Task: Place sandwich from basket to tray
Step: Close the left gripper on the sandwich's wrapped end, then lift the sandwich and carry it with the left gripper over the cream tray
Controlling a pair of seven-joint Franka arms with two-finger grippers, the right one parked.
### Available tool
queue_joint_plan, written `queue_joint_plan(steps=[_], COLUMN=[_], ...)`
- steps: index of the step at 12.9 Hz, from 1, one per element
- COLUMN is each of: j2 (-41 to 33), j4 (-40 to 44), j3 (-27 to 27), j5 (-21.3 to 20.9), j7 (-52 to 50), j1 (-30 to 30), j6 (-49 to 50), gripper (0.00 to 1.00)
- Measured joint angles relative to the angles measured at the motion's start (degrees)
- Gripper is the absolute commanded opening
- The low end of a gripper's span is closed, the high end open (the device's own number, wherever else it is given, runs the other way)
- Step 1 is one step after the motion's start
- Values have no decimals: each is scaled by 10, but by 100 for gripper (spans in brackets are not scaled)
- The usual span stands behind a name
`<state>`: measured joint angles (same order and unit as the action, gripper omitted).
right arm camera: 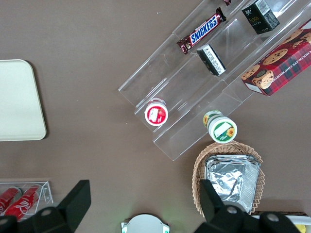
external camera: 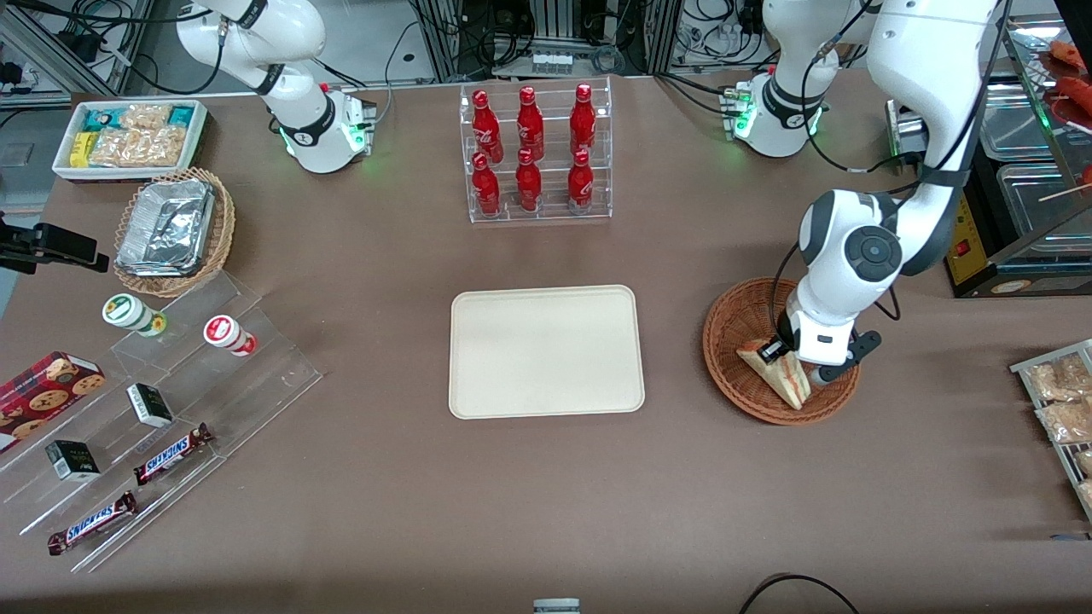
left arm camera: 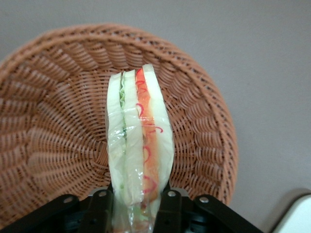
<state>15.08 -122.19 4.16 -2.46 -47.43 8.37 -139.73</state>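
The sandwich [external camera: 781,372] is a plastic-wrapped white-bread wedge with red-orange and green filling. It lies in the reddish-brown wicker basket [external camera: 734,328] toward the working arm's end of the table. My left gripper [external camera: 793,365] reaches down into the basket and is shut on the sandwich. In the left wrist view the black fingers [left arm camera: 167,208] press both bread faces of the sandwich [left arm camera: 141,145], with the basket's weave [left arm camera: 58,121] under and around it. The cream-beige tray [external camera: 546,351] lies flat at the table's middle, beside the basket, with nothing on it.
A clear rack of red bottles [external camera: 536,153] stands farther from the front camera than the tray. A metal warmer cabinet [external camera: 1024,170] and a rack of packets [external camera: 1062,401] sit near the basket. Snack risers [external camera: 162,409], a foil-filled tan basket [external camera: 175,230] and a white bin [external camera: 132,136] lie toward the parked arm's end.
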Motion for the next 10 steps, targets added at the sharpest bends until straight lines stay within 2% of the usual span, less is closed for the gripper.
queue_joint_plan(steps=[4,7,10], j2=[-31,-24,4], j4=[127,194,216], j3=[11,15,17], j5=[-14,-14,-21], j7=[0,-33,-57], j1=[26,95,174], j6=[194,233,234], gripper=[0,0,0])
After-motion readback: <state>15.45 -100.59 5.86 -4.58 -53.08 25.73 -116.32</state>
